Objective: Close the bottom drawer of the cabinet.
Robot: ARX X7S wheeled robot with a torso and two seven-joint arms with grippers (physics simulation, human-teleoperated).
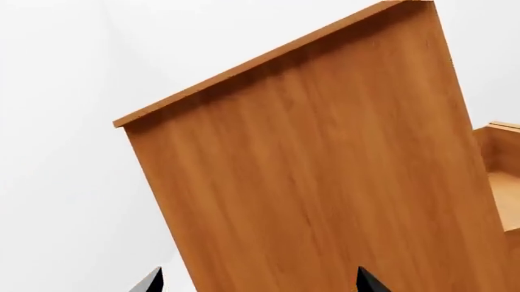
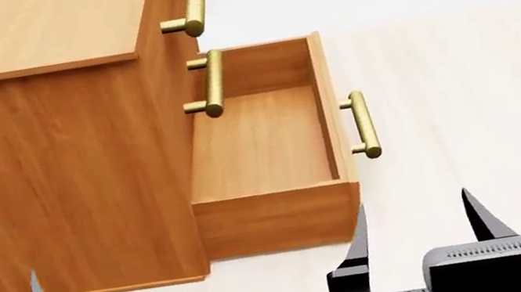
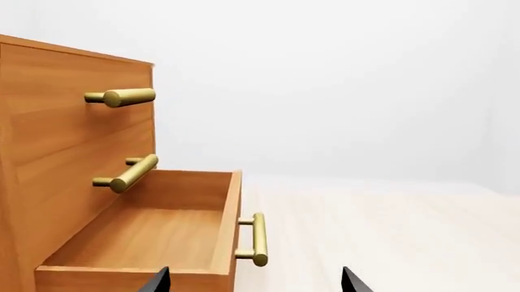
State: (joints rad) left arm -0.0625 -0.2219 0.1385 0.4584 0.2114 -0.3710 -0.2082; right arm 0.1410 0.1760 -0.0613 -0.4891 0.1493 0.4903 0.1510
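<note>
Three brass bar handles on orange-brown wood-grain cabinet (image 2: 49,149), upper left of head view. Lowest orange-brown wooden drawer (image 2: 267,153) pulled fully out, frame centre, w/ brass handle (image 2: 363,125). Right gripper (image 2: 417,227) spread, bottom right, near drawer's end. Left gripper (image 1: 260,280) spread, beside cabinet's side.

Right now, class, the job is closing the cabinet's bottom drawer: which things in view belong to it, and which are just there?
Belongs to the job:
- bottom drawer, pulled out, empty
- its brass handle
- cabinet
- right claw, open, nearest the drawer

Just there:
- top drawer handle
- middle drawer handle
- left claw, open, facing the cabinet's side
- pale floor
</note>
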